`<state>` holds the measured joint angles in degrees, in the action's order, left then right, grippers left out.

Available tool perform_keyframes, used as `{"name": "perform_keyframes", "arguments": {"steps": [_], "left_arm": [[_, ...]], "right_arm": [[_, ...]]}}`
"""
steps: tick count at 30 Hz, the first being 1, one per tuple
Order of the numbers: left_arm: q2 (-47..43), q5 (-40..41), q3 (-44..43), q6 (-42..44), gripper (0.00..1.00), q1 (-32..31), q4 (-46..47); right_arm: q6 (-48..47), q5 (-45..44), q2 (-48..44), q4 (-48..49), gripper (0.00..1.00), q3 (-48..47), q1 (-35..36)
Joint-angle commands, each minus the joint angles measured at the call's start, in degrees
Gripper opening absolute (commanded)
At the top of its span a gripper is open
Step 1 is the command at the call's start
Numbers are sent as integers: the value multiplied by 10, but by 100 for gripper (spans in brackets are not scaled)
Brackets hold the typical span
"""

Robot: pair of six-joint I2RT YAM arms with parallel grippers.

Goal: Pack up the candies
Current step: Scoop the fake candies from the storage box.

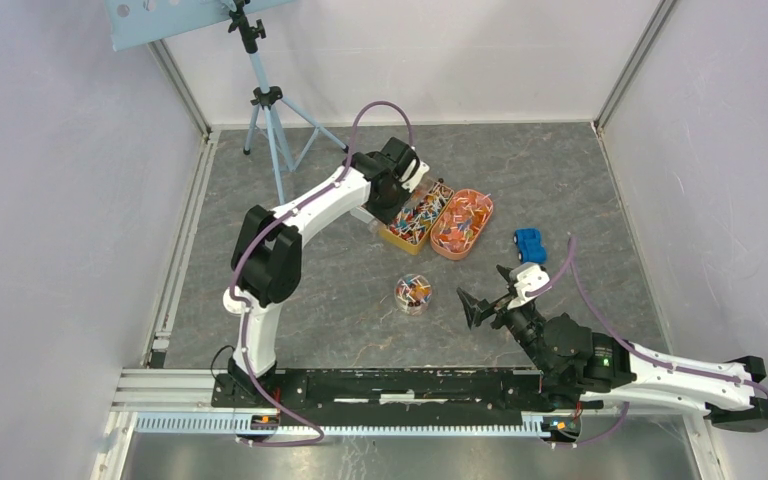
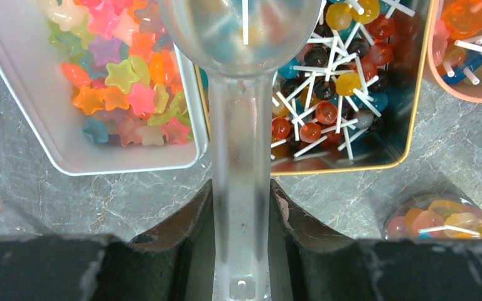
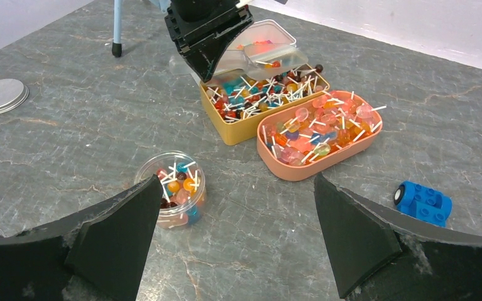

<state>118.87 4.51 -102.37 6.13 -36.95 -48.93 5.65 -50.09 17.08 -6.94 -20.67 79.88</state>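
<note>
Grey marbled tabletop | left gripper clamped on clear plastic scoop by its handle, bowl poised over yellow rectangular tin to lift candies, small lollipops heaped there and in orange oval tray | right gripper spread wide, empty, near small clear round jar, part-filled, likely placed to steady it.

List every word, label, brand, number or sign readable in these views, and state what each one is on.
None: no readable text appears in any view. The yellow tin, orange tray, white tin, clear jar, metal lid, blue toy car and clear scoop all show plain, unmarked surfaces.
</note>
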Motion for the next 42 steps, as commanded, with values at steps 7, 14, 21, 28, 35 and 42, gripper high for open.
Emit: {"name": "perform_keyframes", "arguments": {"steps": [7, 14, 21, 28, 35, 42], "left_arm": [[-79, 21, 47, 17, 2, 6, 18], [-116, 20, 48, 4, 2, 7, -15], [-164, -15, 34, -32, 2, 6, -102], [-248, -63, 65, -68, 2, 5, -160], [-339, -115, 118, -99, 2, -8, -206], [-397, -110, 168, -136, 2, -53, -256]], "right_arm": [[-15, -4, 5, 23, 98, -26, 3], [-14, 0, 3, 29, 98, -26, 3], [-8, 2, 10, 29, 98, -27, 3], [0, 1, 5, 27, 98, -23, 2], [26, -9, 4, 11, 98, -31, 3], [30, -11, 12, 19, 98, -29, 3]]}}
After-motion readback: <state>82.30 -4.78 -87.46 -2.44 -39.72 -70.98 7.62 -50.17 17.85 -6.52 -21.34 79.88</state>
